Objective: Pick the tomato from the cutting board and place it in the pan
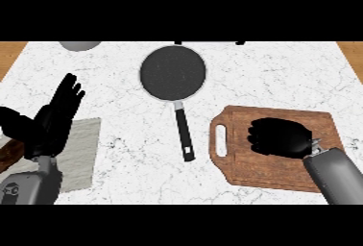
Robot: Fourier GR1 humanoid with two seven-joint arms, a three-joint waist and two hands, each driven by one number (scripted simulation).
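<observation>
The wooden cutting board (266, 168) lies at the right, its handle slot toward the pan. My right hand (279, 137) is down on the board with its fingers curled into a ball. The tomato is nowhere in sight and seems to be hidden inside that curled hand. The dark round pan (173, 72) sits at the back centre, empty, with its black handle (184, 135) pointing toward me. My left hand (60, 113) rests open at the left, fingers up, away from both board and pan.
A grey cloth (81, 156) lies on the marble counter under my left forearm. A grey bowl (79, 45) shows at the back left edge. Wooden strips border the counter at both back corners.
</observation>
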